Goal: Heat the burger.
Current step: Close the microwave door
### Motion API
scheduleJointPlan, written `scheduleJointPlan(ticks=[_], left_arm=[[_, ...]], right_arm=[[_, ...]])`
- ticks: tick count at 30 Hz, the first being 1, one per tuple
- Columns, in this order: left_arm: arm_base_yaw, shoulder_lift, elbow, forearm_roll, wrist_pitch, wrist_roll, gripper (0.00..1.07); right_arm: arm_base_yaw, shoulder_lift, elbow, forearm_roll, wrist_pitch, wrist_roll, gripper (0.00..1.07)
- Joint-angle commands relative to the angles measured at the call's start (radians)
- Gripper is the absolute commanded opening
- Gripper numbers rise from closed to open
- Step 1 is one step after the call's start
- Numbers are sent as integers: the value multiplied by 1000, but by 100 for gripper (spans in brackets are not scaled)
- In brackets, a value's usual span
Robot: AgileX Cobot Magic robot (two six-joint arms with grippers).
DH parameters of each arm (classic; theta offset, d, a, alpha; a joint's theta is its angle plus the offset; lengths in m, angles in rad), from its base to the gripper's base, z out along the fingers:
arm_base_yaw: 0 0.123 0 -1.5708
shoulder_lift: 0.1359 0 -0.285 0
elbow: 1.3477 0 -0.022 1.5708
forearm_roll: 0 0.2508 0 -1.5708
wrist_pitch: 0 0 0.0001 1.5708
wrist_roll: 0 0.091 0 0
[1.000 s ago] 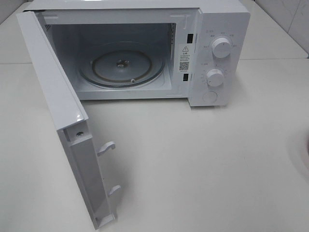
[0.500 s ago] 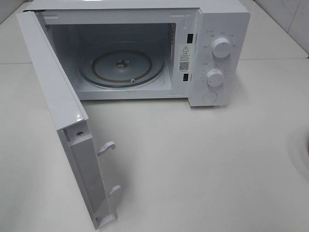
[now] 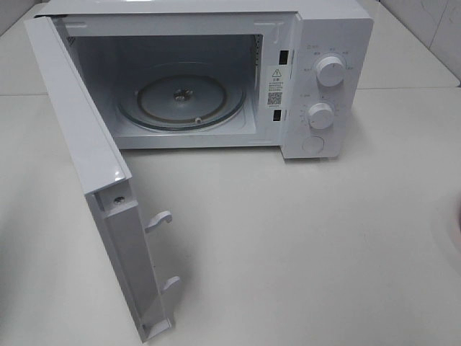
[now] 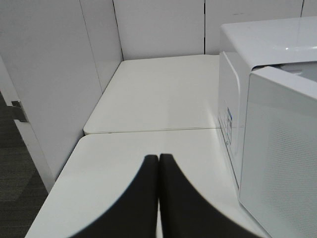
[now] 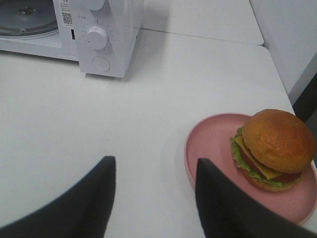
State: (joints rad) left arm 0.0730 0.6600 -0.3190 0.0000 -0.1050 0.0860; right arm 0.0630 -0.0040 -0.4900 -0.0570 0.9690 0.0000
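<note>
The burger (image 5: 275, 146), with an orange-brown bun, lettuce and cheese, sits on a salmon-pink plate (image 5: 210, 144) on the white table, to the right of the microwave. My right gripper (image 5: 154, 166) hovers open and empty just beside the plate, its dark fingers (image 5: 101, 193) apart. My left gripper (image 4: 158, 158) is shut with nothing in it, over the table to the left of the microwave (image 4: 277, 99). The exterior high view shows neither gripper, and the burger is out of its frame.
The white microwave (image 3: 324, 43) stands at the back with its door (image 3: 94, 173) swung wide open toward the front left. Its glass turntable (image 3: 180, 101) is bare. Two knobs (image 3: 329, 70) are on its right panel. White walls bound the table's left side.
</note>
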Motion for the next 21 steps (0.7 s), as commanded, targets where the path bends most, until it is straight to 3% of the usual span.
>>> scheduleJointPlan(ticks=[1, 8, 10, 11, 12, 13, 15, 18, 21], left_arm=[[-5, 104, 3, -6, -146, 1, 0], [-5, 348, 3, 44, -402, -86, 0], [-5, 458, 3, 172, -576, -145, 0], [-5, 458, 3, 172, -576, -145, 0], [-5, 515, 3, 255, -675, -197, 0], [-5, 515, 3, 255, -675, -197, 0], [-5, 615, 2, 394, -825, -290, 0], [-5, 707, 1, 450, -904, -336, 0], [-5, 795, -15, 490, -951, -338, 0]], right_arm=[[-1, -27, 1, 2, -8, -9, 52], [-1, -27, 1, 2, -8, -9, 52], [-1, -27, 1, 2, -8, -9, 52], [-1, -27, 1, 2, -8, -9, 52], [-1, -27, 1, 2, -8, -9, 52], [-1, -27, 1, 2, -8, -9, 52], [-1, -27, 1, 2, -8, -9, 52], [-1, -27, 1, 2, -8, -9, 52], [-1, -27, 1, 2, -8, -9, 52]])
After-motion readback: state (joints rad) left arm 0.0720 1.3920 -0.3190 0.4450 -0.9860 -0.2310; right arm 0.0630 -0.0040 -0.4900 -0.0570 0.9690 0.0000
